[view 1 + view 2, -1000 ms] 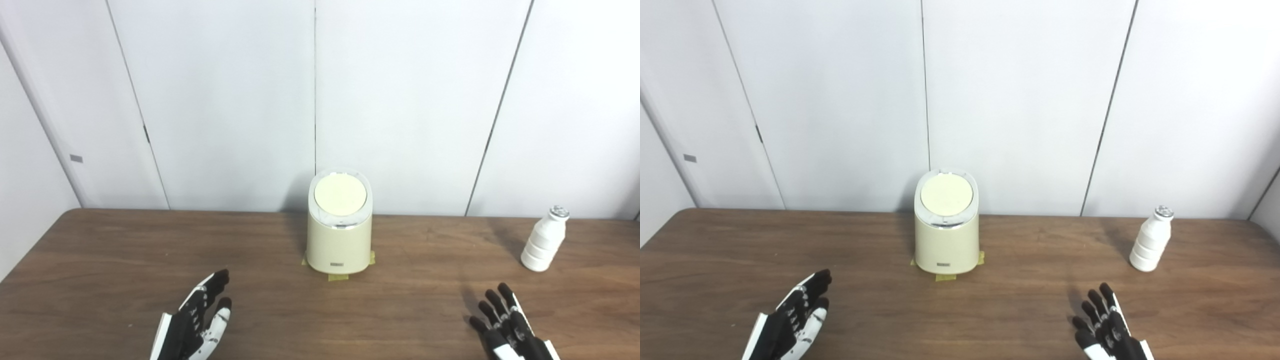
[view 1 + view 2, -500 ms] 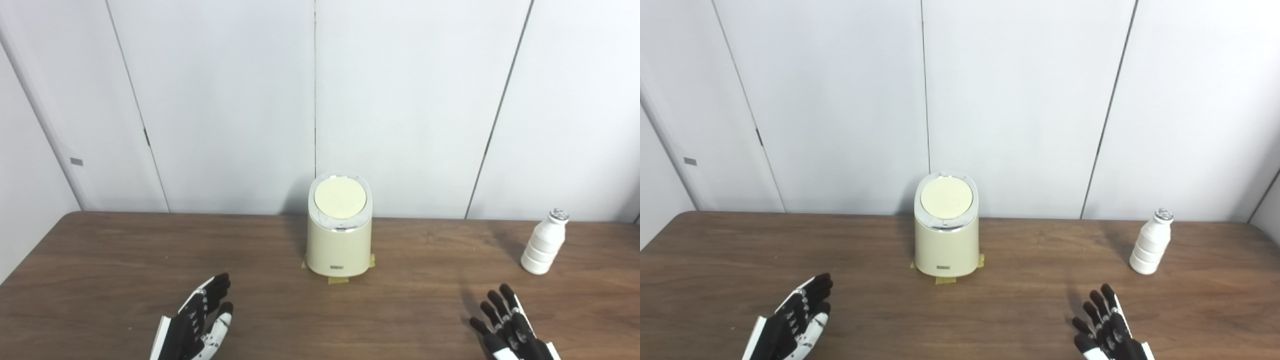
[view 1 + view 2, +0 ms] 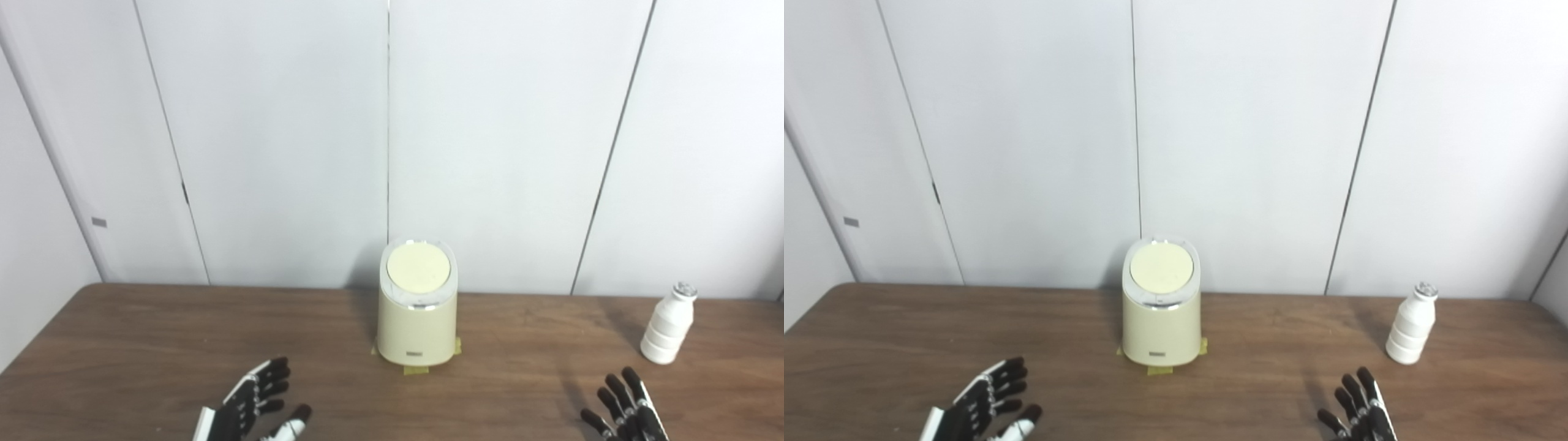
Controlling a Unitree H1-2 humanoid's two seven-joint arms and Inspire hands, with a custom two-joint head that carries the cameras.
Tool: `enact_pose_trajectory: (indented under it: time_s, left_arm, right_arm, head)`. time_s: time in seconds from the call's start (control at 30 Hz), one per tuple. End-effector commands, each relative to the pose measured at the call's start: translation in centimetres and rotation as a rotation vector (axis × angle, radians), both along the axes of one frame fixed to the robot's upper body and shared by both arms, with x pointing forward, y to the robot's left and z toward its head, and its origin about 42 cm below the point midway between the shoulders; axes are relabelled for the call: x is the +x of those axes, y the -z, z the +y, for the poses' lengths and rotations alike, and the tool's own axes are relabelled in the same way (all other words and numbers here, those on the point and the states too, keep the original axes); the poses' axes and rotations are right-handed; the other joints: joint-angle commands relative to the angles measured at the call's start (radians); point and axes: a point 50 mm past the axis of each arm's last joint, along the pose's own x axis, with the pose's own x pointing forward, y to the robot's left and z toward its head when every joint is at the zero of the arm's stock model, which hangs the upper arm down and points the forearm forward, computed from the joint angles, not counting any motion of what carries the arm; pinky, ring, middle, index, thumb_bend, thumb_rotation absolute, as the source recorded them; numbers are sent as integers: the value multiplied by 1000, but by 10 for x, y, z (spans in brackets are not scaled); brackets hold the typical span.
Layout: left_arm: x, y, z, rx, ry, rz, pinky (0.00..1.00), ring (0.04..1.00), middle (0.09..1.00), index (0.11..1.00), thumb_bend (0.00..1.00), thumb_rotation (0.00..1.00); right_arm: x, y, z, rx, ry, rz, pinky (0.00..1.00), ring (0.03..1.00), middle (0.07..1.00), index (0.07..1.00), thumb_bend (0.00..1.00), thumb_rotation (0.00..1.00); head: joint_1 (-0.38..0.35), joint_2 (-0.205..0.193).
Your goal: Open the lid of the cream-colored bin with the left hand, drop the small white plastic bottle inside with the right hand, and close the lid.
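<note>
Two robot hands low in the shot: the left robot hand (image 3: 254,404) has its fingers spread and grips nothing, and the right robot hand (image 3: 626,407) is fanned out too, equally empty, partly cut by the bottom edge. Both are over the brown wooden table (image 3: 153,343). Farther out, one cream-colored cylindrical bin (image 3: 418,318) sits mid-table on yellow tape tabs (image 3: 415,369), its round lid (image 3: 418,268) down. One small white ribbed plastic bottle (image 3: 666,324) stands upright at far right, well apart from the bin.

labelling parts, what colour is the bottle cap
Silver, on the white bottle; clearest in the left eye view.
</note>
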Motion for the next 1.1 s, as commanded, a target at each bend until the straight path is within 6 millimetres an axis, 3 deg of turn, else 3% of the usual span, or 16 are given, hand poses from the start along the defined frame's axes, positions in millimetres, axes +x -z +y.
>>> enact_pose_trajectory:
  time_s: [0.0, 0.1, 0.2, 0.4, 0.57, 0.67, 0.93, 1.07]
  left_arm:
    - [6, -18, 0, 25, 13, -44, 706, 796, 812, 834, 744, 212]
    - [19, -29, -4, 43, 21, -66, 678, 783, 808, 836, 789, 226]
    - [31, -40, -7, 69, 32, -83, 728, 795, 817, 856, 820, 270]
    - [52, -58, -13, 101, 36, -105, 816, 829, 843, 890, 773, 314]
    - [74, -75, -14, 98, 50, -123, 765, 849, 869, 906, 755, 337]
    - [90, -87, -16, 133, 55, -140, 778, 842, 863, 888, 770, 368]
    - [127, -116, -29, 155, 98, -138, 786, 848, 879, 896, 768, 342]
    - [143, -128, -38, 209, 113, -120, 812, 854, 875, 888, 769, 363]
  right_arm:
    - [-21, 28, 0, 10, 1, 78, 836, 965, 977, 1000, 992, 507]
    - [-19, 29, -1, 15, 1, 76, 838, 961, 972, 1000, 1000, 498]
    - [-18, 30, -1, 31, -3, 75, 865, 968, 967, 1000, 1000, 476]
    - [-17, 32, -2, 32, -10, 77, 870, 976, 982, 1000, 1000, 458]
    - [-17, 34, -1, 16, -6, 85, 866, 971, 970, 1000, 1000, 465]
    - [-17, 35, 1, 11, -7, 80, 866, 972, 968, 1000, 996, 461]
    - [-16, 35, 3, -12, -8, 79, 853, 970, 978, 1000, 955, 460]
    - [-17, 35, 2, -55, -12, 83, 868, 978, 987, 1000, 959, 542]
  head:
    - [2, -2]
    - [4, -4]
    - [5, -8]
    - [6, -13]
    - [1, -15]
    - [-1, -14]
    - [-5, -11]
    - [-6, -7]
